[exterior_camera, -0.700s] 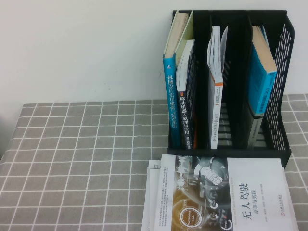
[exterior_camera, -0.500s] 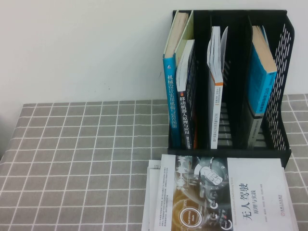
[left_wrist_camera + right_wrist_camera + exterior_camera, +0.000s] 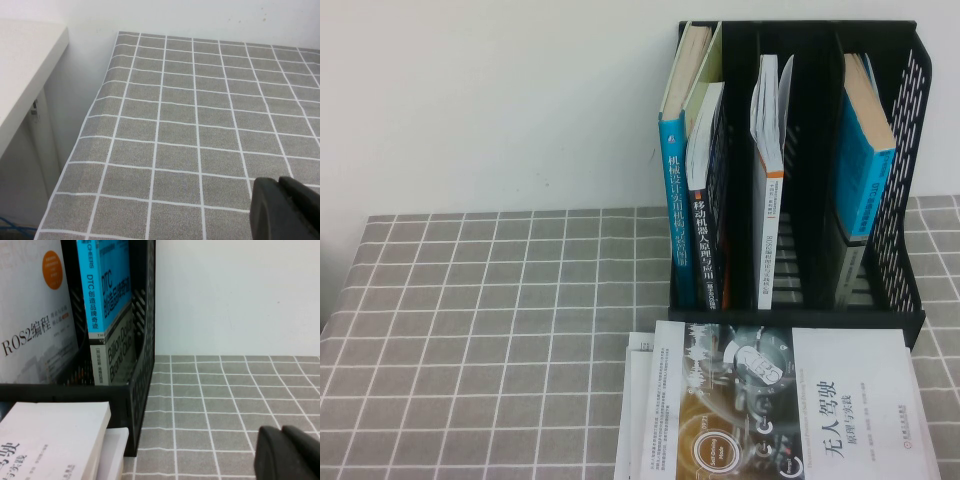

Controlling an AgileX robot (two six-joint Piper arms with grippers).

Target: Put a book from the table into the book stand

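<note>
A white book (image 3: 790, 410) with a dark cover picture lies flat on top of a stack at the table's front, just before the black book stand (image 3: 800, 300). The stand holds several upright books: a blue one (image 3: 672, 215), a black one (image 3: 705, 230), a white one (image 3: 770, 210) and a blue one at the right (image 3: 865, 180). The stand (image 3: 142, 370) and the stack's corner (image 3: 55, 440) show in the right wrist view. My left gripper (image 3: 279, 184) is shut and empty over bare tablecloth. My right gripper (image 3: 281, 432) is shut and empty, to the right of the stand. Neither shows in the high view.
The grey checked tablecloth (image 3: 500, 340) covers the table against a white wall. The table's left edge (image 3: 95, 100) drops off beside a white shelf (image 3: 25, 75).
</note>
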